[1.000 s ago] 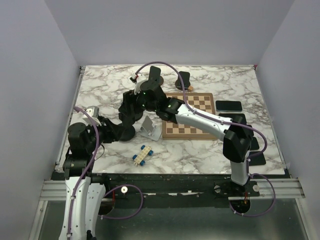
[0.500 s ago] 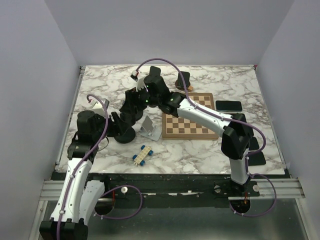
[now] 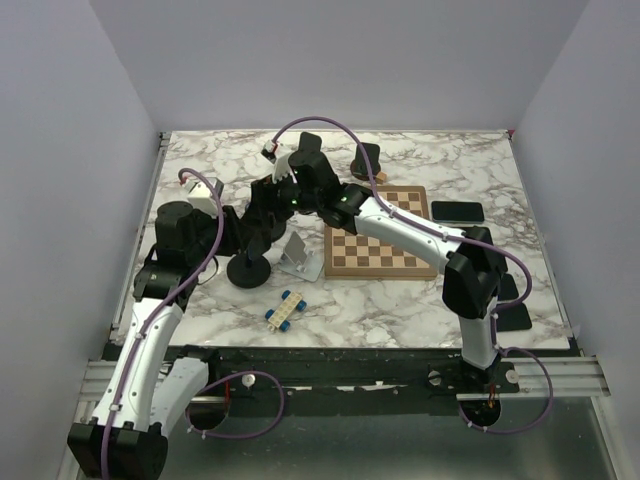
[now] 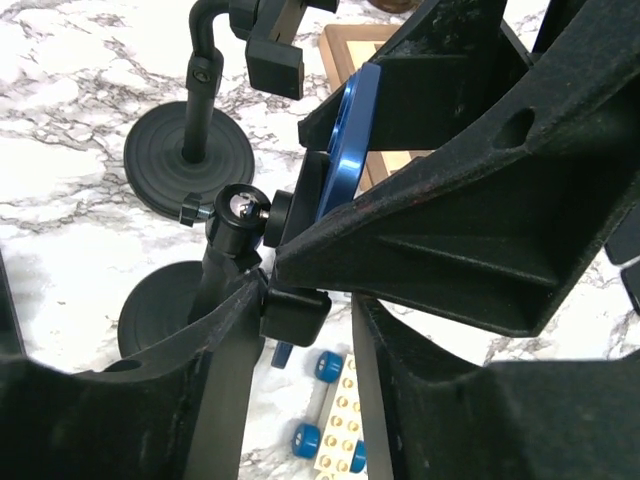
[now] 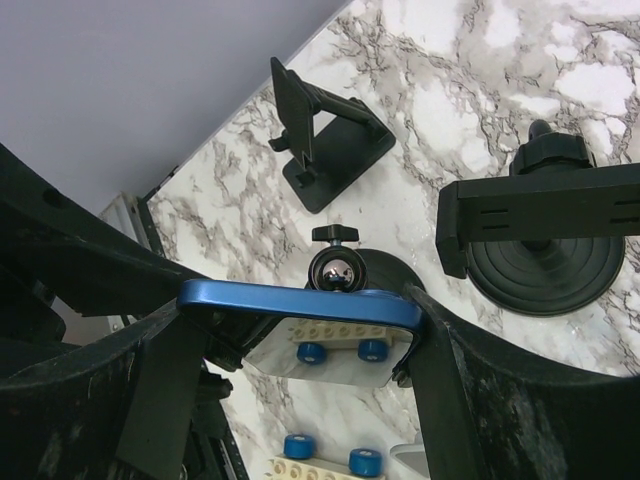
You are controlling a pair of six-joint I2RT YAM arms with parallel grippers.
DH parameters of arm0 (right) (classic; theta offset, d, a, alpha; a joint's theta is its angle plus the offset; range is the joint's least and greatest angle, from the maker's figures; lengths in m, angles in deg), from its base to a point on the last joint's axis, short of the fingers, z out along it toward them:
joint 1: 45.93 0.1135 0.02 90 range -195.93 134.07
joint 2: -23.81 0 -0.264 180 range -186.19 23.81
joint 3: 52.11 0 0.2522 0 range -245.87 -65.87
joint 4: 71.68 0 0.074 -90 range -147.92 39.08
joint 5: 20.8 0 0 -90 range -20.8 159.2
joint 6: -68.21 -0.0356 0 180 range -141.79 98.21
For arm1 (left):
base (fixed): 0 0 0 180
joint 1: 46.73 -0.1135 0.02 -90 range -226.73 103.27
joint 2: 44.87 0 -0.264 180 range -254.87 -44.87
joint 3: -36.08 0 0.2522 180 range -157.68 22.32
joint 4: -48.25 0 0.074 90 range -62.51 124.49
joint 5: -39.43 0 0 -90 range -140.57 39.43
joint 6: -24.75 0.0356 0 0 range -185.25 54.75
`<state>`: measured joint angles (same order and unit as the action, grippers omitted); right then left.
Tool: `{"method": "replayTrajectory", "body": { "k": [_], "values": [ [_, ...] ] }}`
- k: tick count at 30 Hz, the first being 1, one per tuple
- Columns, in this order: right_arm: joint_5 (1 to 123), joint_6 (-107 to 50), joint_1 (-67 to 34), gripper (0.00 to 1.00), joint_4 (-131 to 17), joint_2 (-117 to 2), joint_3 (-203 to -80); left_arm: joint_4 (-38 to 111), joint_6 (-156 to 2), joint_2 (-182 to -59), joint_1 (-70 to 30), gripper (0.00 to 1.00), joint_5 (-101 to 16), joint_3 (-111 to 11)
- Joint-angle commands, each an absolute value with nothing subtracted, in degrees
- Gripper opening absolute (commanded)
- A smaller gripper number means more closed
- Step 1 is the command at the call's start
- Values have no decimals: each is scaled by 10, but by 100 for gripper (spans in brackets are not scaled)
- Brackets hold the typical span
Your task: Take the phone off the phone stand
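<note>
Right gripper (image 5: 305, 330): my 2 fingers clamp the phone (image 5: 300, 300) by its edges.
Phone: in my right grip, just beside the stand (image 5: 338, 268) ball head.
Left gripper (image 4: 305, 325): fingers flank the stand's phone clamp; can't tell if gripping.

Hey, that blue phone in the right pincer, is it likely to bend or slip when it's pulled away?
The blue phone looks like a rigid slab, so it probably won't flex. Its glossy face shows reflections, so it may slip in the right pincer, which grips only its edges.
</note>
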<state>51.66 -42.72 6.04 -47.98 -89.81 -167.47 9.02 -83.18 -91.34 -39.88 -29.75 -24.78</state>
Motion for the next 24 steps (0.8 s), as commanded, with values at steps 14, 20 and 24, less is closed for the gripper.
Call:
{"method": "replayTrajectory", "body": {
  "k": [14, 20, 24],
  "values": [
    [478, -455, 66, 1, -538, -880, -1664, 130, -813, -908, -376, 50, -312, -216],
    [477, -459, 66, 1, -539, -880, -1667, 131, -813, -915, -376, 52, -298, -219],
    [490, -464, 66, 1, -537, -878, -1667, 131, -813, -911, -376, 44, -291, -215]
  ]
}}
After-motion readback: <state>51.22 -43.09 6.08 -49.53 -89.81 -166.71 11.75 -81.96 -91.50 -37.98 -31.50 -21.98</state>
